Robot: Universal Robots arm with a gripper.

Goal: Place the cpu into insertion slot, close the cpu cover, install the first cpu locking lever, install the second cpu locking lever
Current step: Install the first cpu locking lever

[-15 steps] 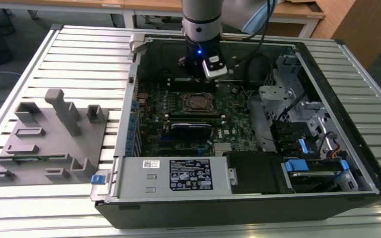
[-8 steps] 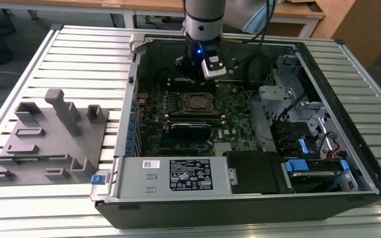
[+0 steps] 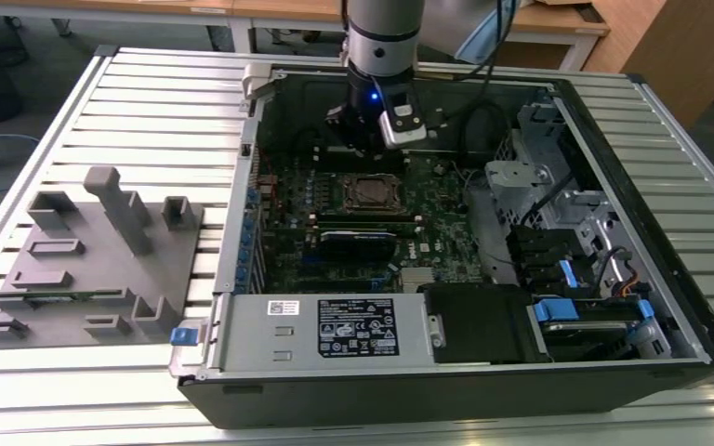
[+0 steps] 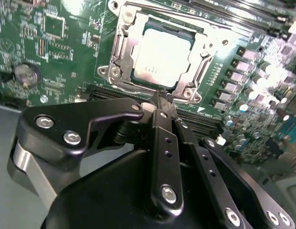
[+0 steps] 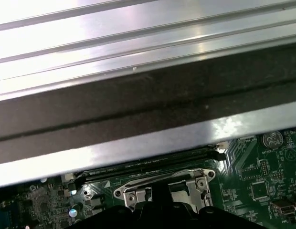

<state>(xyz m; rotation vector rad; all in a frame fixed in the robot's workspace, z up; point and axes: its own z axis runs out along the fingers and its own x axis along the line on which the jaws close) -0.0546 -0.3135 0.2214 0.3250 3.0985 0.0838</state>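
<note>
The cpu, a silver-grey square chip, lies flat in the socket on the green motherboard. The cpu cover, a thin silver frame, sits down around it, with the chip showing through its window. In the exterior view the socket is mid-board inside the open computer case. My gripper hovers just beside one edge of the socket, its black fingers shut together with nothing between them. In the exterior view the gripper hangs just beyond the socket's far edge. The first wrist view shows the socket frame below the case wall. Whether the levers are latched I cannot tell.
The case wall rises close behind the gripper. A power supply fills the case's near side and drive cages the exterior view's right. A grey fixture block stands on the slatted metal table to the exterior view's left.
</note>
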